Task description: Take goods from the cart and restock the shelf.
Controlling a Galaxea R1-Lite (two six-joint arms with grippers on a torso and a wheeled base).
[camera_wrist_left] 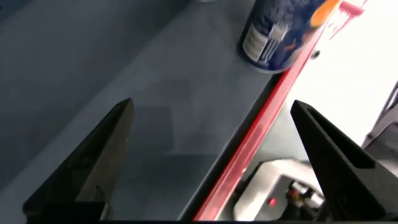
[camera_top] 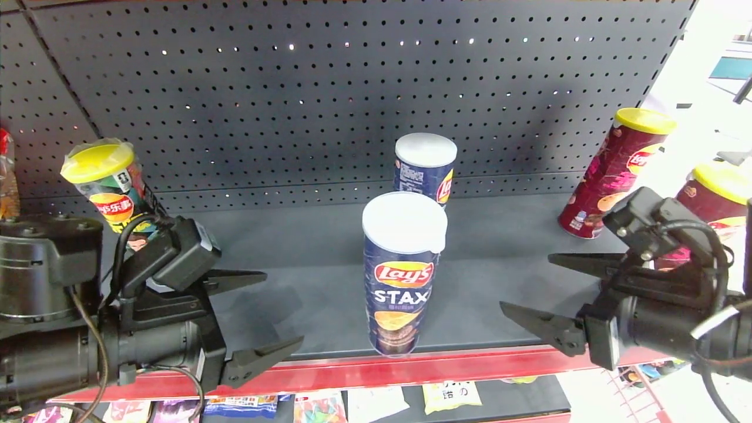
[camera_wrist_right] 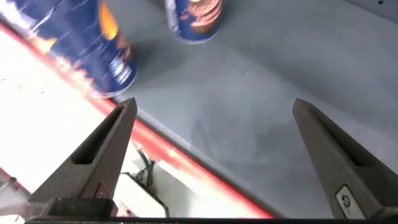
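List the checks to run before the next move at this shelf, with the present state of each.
1. Left gripper open, empty: ok.
2. Right gripper open, empty: ok.
3. Front blue can upright: ok.
4. Front blue can set back from the red lip of the shelf: not ok, its base sits right at it.
5. Rear blue can upright, apart from the front one: ok.
6. Right arm clear of the nearer red can: cannot tell, the arm overlaps it in the head view.
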